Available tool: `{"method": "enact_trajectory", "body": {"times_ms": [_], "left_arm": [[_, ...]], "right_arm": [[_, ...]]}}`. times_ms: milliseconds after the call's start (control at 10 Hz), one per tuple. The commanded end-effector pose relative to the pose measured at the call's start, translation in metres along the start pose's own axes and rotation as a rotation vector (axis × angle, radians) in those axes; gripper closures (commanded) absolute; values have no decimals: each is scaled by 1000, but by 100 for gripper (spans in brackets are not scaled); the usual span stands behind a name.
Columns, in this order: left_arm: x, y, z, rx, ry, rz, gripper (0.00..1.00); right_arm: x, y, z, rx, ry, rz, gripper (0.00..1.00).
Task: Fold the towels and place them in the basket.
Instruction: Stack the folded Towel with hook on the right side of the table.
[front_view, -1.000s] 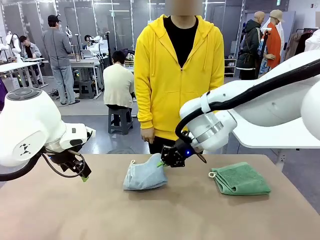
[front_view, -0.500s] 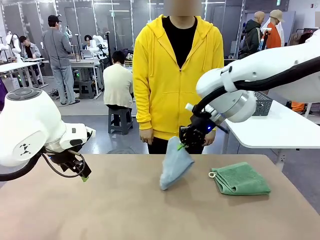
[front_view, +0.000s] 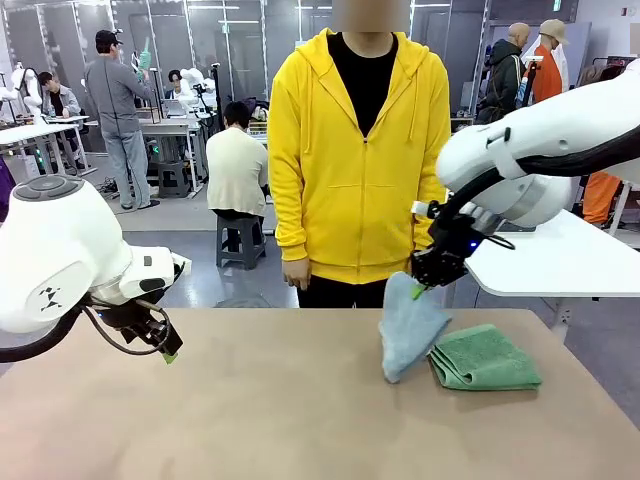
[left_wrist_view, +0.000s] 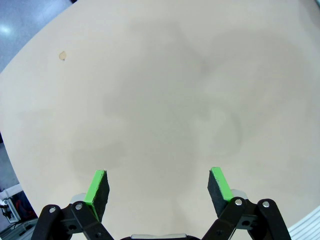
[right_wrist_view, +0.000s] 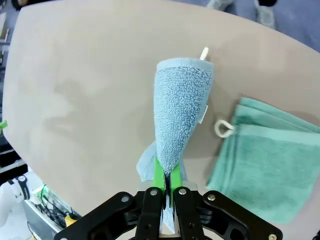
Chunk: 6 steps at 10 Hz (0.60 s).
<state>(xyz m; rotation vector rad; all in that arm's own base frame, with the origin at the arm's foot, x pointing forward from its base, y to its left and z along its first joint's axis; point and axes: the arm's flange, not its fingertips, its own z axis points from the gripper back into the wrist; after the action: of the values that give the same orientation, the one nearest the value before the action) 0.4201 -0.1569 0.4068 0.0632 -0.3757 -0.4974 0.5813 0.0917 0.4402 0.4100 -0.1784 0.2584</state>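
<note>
R claw (front_view: 421, 287) is seen clamped on one corner of the blue towel (front_view: 408, 326); pads pressed together w/ cloth between (right wrist view: blue towel (right_wrist_view: 177, 120) hangs straight down from R claw (right_wrist_view: 166, 181), bunched into a cone). Towel's lower end is seen at or just above the table (front_view: 250, 420); contact can't be told. Below the R claw & slightly to its outer side, the green towel (front_view: 484, 358) is laid folded flat on the table, white loop (right_wrist_view: 222, 128) at its near corner. In the front view, the hanging blue towel's right side overlaps the green towel's (right_wrist_view: 265, 165) left edge; in the wrist view the two are seen just beside each other, touching or not can't be told.

Beyond the R claw, across the table edge, a person (front_view: 357, 150) in a yellow hoodie is stood, hands (front_view: 295, 271) down at sides, not touching anything. A white side table (front_view: 540, 262) is seen behind the R arm.

L claw (left_wrist_view: 157, 187) is held wide apart, nothing between pads (left_wrist_view: 98, 186), over bare tabletop well apart from both towels. In the front view the L claw (front_view: 165, 347) is set low at the table's left side. A small brown spot (left_wrist_view: 62, 55) is noted on the table ahead of it.
</note>
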Motion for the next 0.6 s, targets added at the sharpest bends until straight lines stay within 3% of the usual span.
{"method": "enact_trajectory", "body": {"times_ms": [0,500], "left_arm": [[4,-1,0,5,10,14,0],[4,-1,0,5,10,14,0]], "right_arm": [[-10,-24,17,-17,-15,-20,100],[-25,-91,29,-46,15,-183,100]]}}
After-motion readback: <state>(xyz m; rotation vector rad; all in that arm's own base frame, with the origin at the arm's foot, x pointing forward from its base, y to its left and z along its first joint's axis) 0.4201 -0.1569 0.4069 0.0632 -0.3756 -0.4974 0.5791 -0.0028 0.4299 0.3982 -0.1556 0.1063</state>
